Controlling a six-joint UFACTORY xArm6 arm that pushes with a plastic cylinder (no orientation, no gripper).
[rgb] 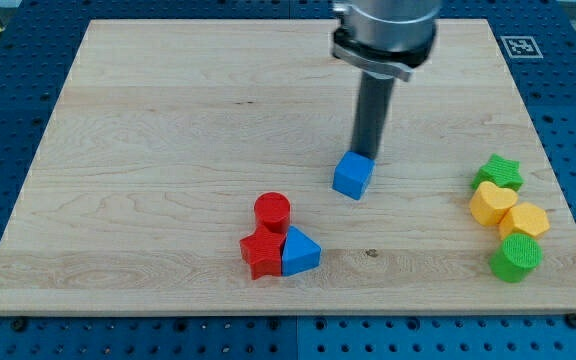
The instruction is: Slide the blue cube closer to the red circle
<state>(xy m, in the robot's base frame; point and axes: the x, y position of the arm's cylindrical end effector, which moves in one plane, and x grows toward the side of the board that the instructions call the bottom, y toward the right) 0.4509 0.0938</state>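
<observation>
The blue cube [352,176] sits on the wooden board [168,150] a little right of centre. The red circle [272,211], a short red cylinder, stands to its lower left, about a cube's width and a half away. My tip [365,154] is right behind the blue cube, at its upper right edge, touching or nearly touching it. The rod rises straight up to the arm's grey flange [383,35] at the view's top.
A red star [262,252] and a blue triangle [299,251] lie just below the red circle, touching each other. At the view's right edge stand a green star [498,172], a yellow heart [492,203], a yellow hexagon [524,220] and a green cylinder [515,257].
</observation>
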